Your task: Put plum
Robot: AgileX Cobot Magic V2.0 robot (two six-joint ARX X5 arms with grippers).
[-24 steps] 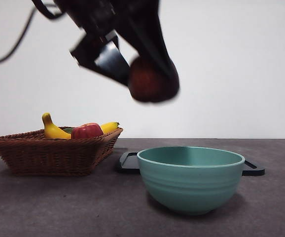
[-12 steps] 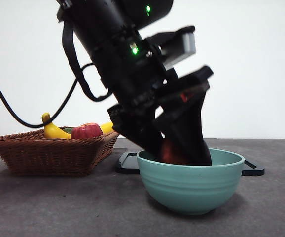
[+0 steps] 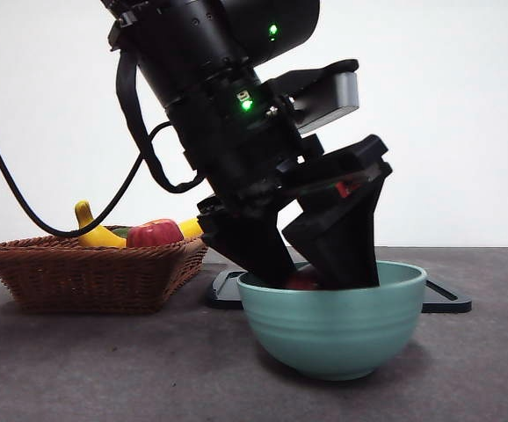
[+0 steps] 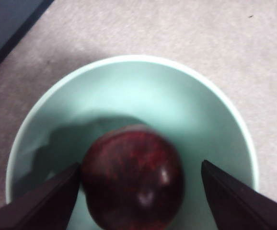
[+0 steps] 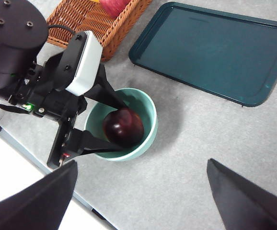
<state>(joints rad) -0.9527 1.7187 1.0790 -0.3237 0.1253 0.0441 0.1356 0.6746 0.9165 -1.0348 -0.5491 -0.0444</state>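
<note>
The plum [image 4: 133, 182], dark maroon and round, lies inside the teal bowl [image 3: 333, 325]. It also shows in the right wrist view [image 5: 123, 127], and only a sliver of it shows over the rim in the front view [image 3: 302, 281]. My left gripper [image 3: 315, 277] reaches down into the bowl and is open, with one jaw on each side of the plum. In the left wrist view one jaw is next to the plum and the other stands clear of it. My right gripper [image 5: 143, 201] is open and empty, high above the table.
A wicker basket [image 3: 87, 272] stands to the left with a banana [image 3: 91, 230] and a red apple [image 3: 155, 234] in it. A dark green tray [image 5: 215, 48] lies behind the bowl. The left arm's cable hangs over the basket side.
My left gripper came down from above the bowl with the plum and went into the bowl. Its jaws have opened around the plum. The bowl has shifted slightly left.
</note>
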